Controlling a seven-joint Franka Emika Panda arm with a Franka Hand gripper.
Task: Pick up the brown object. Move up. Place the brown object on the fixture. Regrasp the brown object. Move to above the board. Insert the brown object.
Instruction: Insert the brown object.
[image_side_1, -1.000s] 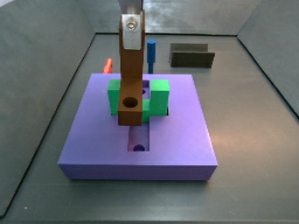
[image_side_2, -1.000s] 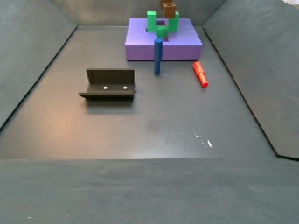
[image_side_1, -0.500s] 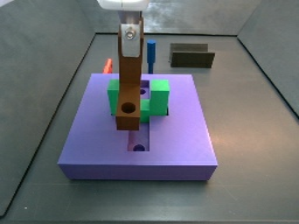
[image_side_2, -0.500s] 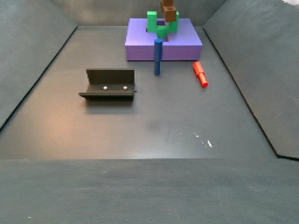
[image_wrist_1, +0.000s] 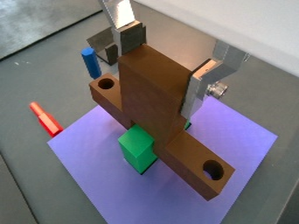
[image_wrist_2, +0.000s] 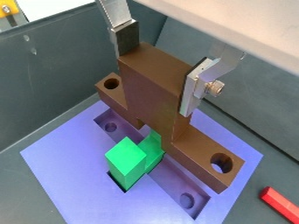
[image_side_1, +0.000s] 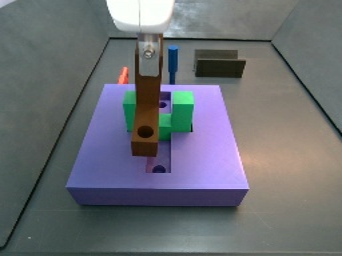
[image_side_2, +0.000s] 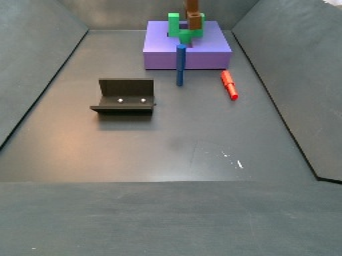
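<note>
Side view: the tool (image_side_1: 147, 45) is clamped on the orange-brown bar (image_side_1: 146, 110), held upright, directly above the lavender slab's (image_side_1: 201, 165) central groove, beside the green block (image_side_1: 177, 108).

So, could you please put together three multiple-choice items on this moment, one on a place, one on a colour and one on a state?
1. Where does the red peg lie?
A. on the floor beside the board
B. in the board's groove
C. on the fixture

2. What colour is the U-shaped block on the board?
A. blue
B. green
C. yellow

3. How is the gripper now?
A. open above the fixture
B. shut on nothing
C. shut on the brown object, held upright over the board

Answers: 1 A, a side view shows the peg on the grey floor next to the slab. 2 B, both side views show it green. 3 C, both wrist views show the fingers clamping the bar.
</note>
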